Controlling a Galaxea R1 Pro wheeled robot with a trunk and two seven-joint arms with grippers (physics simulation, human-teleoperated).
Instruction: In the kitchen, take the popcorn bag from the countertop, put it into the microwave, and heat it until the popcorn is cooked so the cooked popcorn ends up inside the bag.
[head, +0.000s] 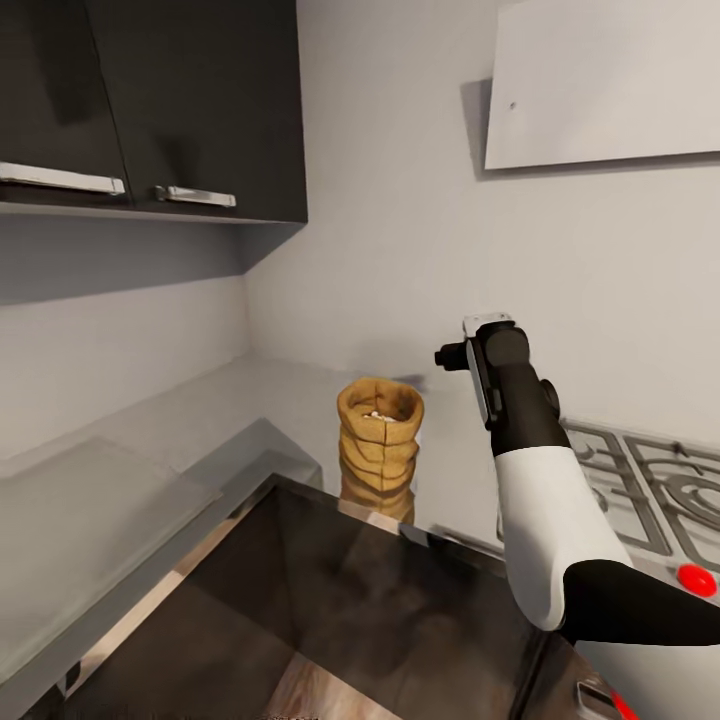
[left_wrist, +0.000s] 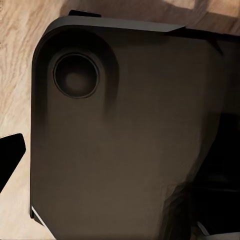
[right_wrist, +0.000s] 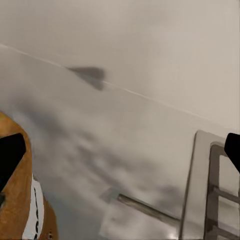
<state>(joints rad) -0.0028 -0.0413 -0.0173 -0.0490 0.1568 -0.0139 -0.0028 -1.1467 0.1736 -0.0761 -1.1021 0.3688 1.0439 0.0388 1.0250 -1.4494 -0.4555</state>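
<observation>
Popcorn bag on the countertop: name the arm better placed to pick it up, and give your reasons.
Right. The right pincer is raised over the countertop just beside the popcorn bag, and its wrist view shows the bag close by. The left wrist view looks down at a dark panel and wooden floor.

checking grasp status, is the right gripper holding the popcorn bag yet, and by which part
Nothing is held. The right gripper is open, its fingertips apart, beside the popcorn bag, which stands upright on the countertop.

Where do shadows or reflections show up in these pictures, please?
Head view: the popcorn bag is mirrored in the glossy countertop; the wall panel casts a shadow on the wall. Right wrist view: a small dark shadow lies near the wall seam. Left wrist view: dim, dark surface.
</observation>
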